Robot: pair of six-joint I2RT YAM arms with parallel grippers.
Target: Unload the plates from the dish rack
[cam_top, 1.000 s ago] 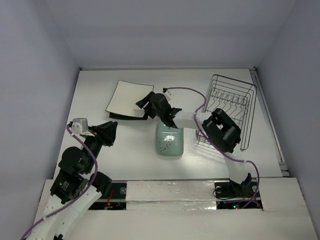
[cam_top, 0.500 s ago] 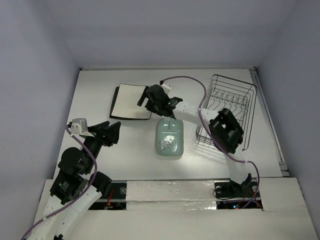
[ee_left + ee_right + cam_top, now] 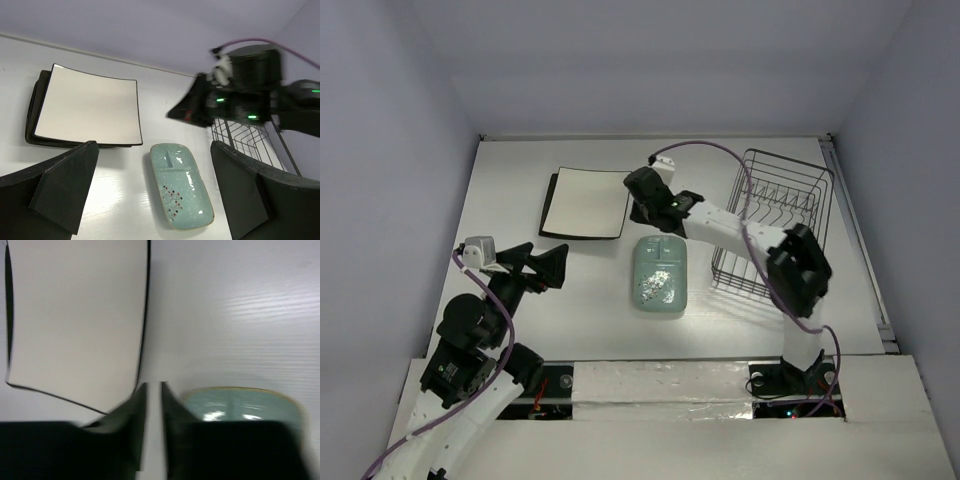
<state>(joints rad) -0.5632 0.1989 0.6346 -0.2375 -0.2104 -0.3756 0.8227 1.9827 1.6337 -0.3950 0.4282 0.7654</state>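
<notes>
The pale mint plate (image 3: 660, 277) (image 3: 182, 187) lies flat mid-table. A cream-white plate (image 3: 585, 202) (image 3: 87, 107) (image 3: 75, 315) tops a stack at the back left, with a dark plate's edge (image 3: 552, 205) showing under it. The wire dish rack (image 3: 780, 215) (image 3: 250, 142) stands to the right, and no plate shows in it. My right gripper (image 3: 642, 218) (image 3: 154, 387) hovers between the cream plate and the mint plate's far end (image 3: 240, 402). Its jaws stand a narrow gap apart and hold nothing. My left gripper (image 3: 548, 266) (image 3: 152, 160) is wide open and empty, left of the mint plate.
The right arm (image 3: 240, 85) stretches from the rack side across the table's back, above the mint plate's far end. The enclosure's walls close in the table at the back and both sides.
My right gripper left the cream plate's right edge, moved right, away from it, and its jaws narrowed. My left gripper's jaws stayed wide open. The cream plate settled square on its stack.
</notes>
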